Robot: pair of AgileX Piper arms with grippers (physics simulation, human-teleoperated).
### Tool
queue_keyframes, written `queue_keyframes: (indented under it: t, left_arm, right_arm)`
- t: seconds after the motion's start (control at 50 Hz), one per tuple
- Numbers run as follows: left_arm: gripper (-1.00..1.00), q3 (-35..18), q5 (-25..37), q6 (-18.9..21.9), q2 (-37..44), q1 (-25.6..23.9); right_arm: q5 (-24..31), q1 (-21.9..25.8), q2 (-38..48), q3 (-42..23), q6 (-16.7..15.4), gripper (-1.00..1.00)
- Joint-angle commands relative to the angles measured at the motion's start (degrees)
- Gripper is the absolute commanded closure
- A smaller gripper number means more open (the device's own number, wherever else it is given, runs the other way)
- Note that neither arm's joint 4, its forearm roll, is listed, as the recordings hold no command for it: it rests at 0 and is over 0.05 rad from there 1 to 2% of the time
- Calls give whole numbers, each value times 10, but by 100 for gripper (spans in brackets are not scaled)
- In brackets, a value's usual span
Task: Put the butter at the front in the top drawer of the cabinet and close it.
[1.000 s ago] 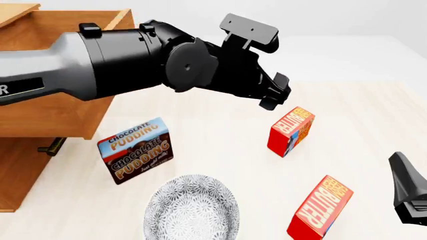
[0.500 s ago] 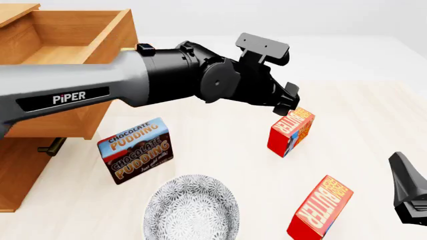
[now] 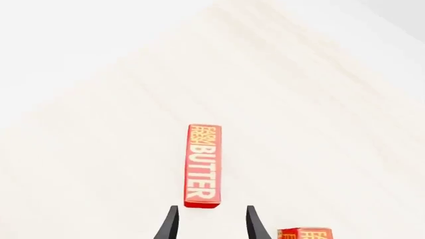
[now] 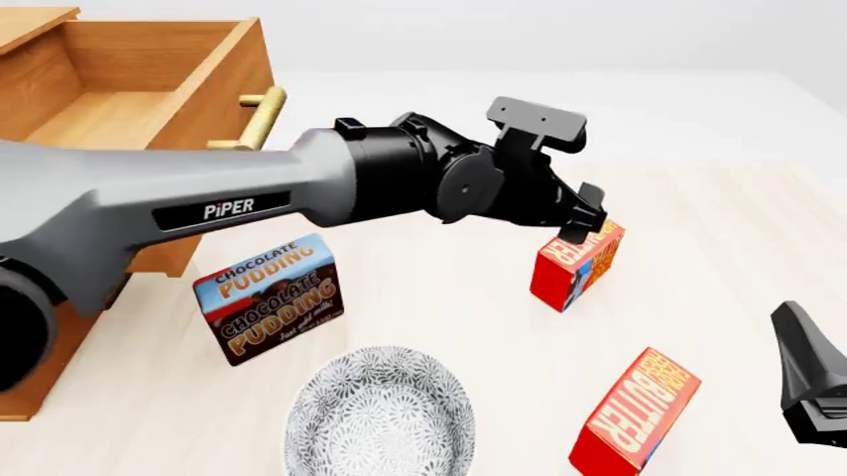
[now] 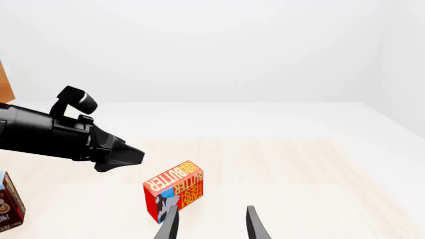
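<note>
Progress is slight so far: the top drawer (image 4: 146, 99) of the cabinet (image 4: 34, 337) stands pulled out in the upper left of the front view, empty as far as its visible part shows. The butter (image 4: 577, 260) stands on the table right of centre, not yet gripped. Grasping, carrying, dropping it in and pushing the drawer shut all remain.

The left gripper (image 4: 582, 215) hovers just above the carton's top edge. I judge this carton to be the target, though a second butter carton (image 4: 636, 412) leans in the lower right.

The left wrist view shows what the front view hides: the fingers (image 3: 171, 224) are spread apart with nothing between them, and the carton's red top lies just ahead of the gap. The right wrist view shows the carton's blue-and-white side panel, and the right gripper (image 5: 211, 225) parted and empty. Only the front view takes in the patterned bowl (image 4: 381, 416).
</note>
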Motion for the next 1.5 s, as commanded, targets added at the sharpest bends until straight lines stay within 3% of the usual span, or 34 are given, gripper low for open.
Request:
queue_keyframes:
  t: [0.02, 1.28, 1.5]
  left_arm:
    - [-100, -8, -10, -11, 25, 1]
    - [-100, -41, -23, -32, 117, 11]
    - [-100, -68, -12, -30, 137, 10]
  right_arm:
    - [0, 0, 0, 0, 0, -100]
    - [0, 2, 0, 0, 0, -100]
    - [0, 2, 0, 0, -1, -100]
